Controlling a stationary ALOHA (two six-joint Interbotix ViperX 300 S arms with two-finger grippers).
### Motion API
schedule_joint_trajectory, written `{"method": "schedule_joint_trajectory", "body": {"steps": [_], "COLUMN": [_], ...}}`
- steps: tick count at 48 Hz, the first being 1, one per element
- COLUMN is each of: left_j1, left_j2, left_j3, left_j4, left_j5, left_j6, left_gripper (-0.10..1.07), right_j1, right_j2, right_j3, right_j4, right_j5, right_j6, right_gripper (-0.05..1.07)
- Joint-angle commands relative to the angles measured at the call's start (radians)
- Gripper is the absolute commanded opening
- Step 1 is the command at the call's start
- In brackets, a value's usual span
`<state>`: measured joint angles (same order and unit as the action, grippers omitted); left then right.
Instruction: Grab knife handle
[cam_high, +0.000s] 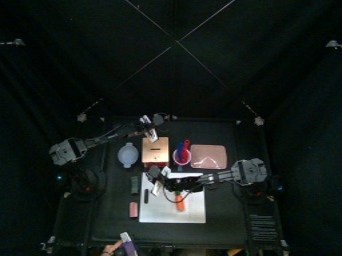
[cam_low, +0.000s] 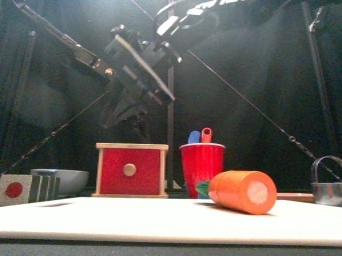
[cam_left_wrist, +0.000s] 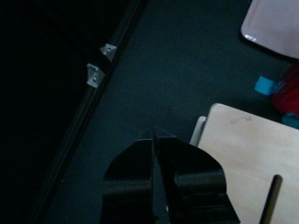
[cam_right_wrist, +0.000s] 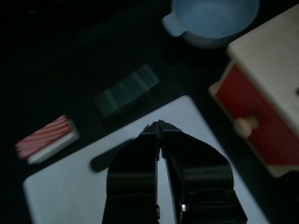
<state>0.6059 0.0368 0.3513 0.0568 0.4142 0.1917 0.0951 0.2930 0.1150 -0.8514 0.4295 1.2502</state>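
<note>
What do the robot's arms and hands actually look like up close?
Both arms are thin, black and jointed, with pale grey segments near their bases in the top view. Each ends in a hand of two flat black jaws that taper to a point: the left hand and the right hand. The jaws look matte and plain, with no visible markings.

box (cam_low: 131, 168) left of cup (cam_low: 202, 167) | cylinder (cam_low: 242, 190) on board (cam_low: 120, 215), front

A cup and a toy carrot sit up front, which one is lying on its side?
The orange toy carrot, lying on its side on the white board. The red cup behind it stands upright, holding utensils.
</note>
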Motion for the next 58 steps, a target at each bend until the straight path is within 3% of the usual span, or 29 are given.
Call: {"method": "schedule_joint_trajectory", "body": {"steps": [1,17,31,37,47,58], "left_j1": [0.0,-0.057,-0.146,-0.186,-0.273,-0.402], "left_j2": [-0.06,-0.282,-0.488,-0.569,-0.65,-0.664], "left_j3": [0.009,0.233,0.439,0.52,0.617,0.683], "left_j4": [-0.006,-0.091,-0.199,-0.236,-0.261,-0.222], "left_j5": [-0.037,-0.295,-0.457,-0.489,-0.525,-0.545], "left_j6": [-0.002,0.002,0.002,0.002,0.005,0.006], "left_gripper": [0.41,0.41,0.41,0.41,0.41,0.41], "right_j1": [0.012,0.032,0.032,0.029,0.028,0.023], "right_j2": [-0.114,-0.382,-0.548,-0.601,-0.69,-0.784], "right_j3": [0.035,0.299,0.431,0.488,0.577,0.66], "right_j4": [0.015,-0.018,-0.258,-0.321,-0.327,-0.322], "right_j5": [-0.005,-0.005,-0.083,-0.098,-0.103,-0.109], "right_j6": [0.0,0.008,0.012,0.015,0.014,0.015], "right_gripper": [0.08,0.08,0.08,0.08,0.08,0.07]}}
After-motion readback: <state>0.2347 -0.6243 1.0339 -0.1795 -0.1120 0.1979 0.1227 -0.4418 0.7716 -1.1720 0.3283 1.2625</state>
